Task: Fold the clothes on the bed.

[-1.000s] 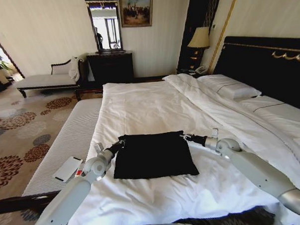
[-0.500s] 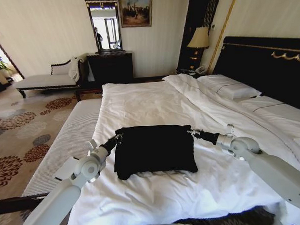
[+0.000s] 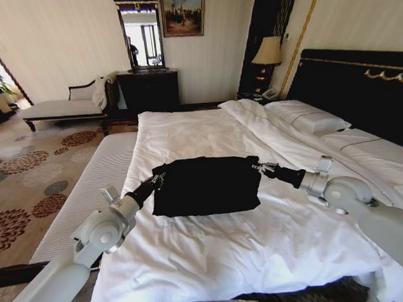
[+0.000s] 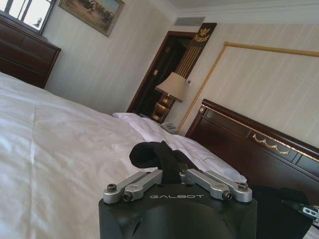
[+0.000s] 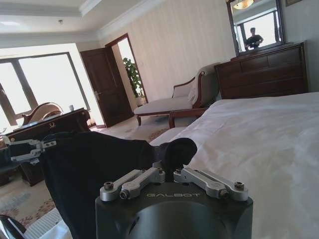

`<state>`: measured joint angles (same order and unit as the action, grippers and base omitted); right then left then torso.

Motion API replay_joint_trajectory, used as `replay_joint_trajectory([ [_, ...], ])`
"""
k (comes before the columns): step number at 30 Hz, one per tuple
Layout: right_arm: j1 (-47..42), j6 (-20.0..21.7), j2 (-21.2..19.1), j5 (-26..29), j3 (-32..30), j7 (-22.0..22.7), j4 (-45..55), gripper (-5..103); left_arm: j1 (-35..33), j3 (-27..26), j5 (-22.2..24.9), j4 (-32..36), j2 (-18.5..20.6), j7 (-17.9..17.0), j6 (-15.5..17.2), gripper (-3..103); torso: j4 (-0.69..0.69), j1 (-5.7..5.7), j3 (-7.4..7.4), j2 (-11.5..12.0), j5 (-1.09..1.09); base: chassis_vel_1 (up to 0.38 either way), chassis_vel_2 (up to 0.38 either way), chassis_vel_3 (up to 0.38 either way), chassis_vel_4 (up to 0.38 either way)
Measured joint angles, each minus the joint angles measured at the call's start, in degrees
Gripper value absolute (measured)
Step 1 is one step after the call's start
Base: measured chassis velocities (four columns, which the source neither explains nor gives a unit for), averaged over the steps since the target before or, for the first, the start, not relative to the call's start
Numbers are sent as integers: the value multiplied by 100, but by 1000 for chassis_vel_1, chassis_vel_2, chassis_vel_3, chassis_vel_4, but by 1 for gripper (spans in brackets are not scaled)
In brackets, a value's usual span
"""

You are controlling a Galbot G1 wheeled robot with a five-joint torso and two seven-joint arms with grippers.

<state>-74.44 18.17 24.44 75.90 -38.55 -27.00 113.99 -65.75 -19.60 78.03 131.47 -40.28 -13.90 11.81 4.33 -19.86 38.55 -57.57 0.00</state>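
Gripping opposite upper corners of the black T-shirt [image 3: 204, 185], both sets of fingers were closed on fabric: the left gripper [image 3: 158, 179] at centre-left of the frame, the right gripper [image 3: 261, 168] at centre-right. The folded shirt hung stretched between them, its lower edge clear of the bed [image 3: 212, 251] at mid-frame.

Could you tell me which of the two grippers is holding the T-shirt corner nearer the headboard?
The right gripper, pinching the T-shirt at the corner toward the headboard; the left gripper holds the opposite corner, toward the bed's carpet side.
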Motion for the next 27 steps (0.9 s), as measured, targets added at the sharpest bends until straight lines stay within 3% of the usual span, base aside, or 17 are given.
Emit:
replay_joint_trajectory([
  [5,-746,53,-67,85,-666,202,459,2,-353,-212,254,344,195,-102,-2,1,-1,0,-1,0,0,0,0,0,0],
  [10,-472,161,-132,198,-247,571,335,2,-403,-20,252,229,164,-179,0,1,-3,1,-1,0,2,0,0,0,0],
  [12,97,232,-140,236,391,734,-200,2,-170,172,225,-316,-3,-197,12,1,-1,1,1,0,0,0,0,0,0],
  [13,97,232,-140,236,391,734,-200,2,-170,172,225,-316,-3,-197,12,1,-1,1,1,0,0,0,0,0,0],
  [16,1157,239,20,143,1551,744,-959,2,86,370,132,-1177,-214,-83,33,1,-2,-2,2,1,-2,0,0,0,0],
  [17,1157,239,20,143,1551,744,-959,2,86,370,132,-1177,-214,-83,33,1,-2,-2,2,1,-2,0,0,0,0],
  [21,2344,84,428,-71,3064,715,-2014,2,527,784,-136,-2188,-559,188,56,1,-4,-2,2,1,1,0,0,0,0],
  [27,3342,-196,898,-330,4135,618,-2864,2,997,1207,-448,-2921,-1078,243,27,1,-2,-2,2,1,-1,0,0,0,0],
])
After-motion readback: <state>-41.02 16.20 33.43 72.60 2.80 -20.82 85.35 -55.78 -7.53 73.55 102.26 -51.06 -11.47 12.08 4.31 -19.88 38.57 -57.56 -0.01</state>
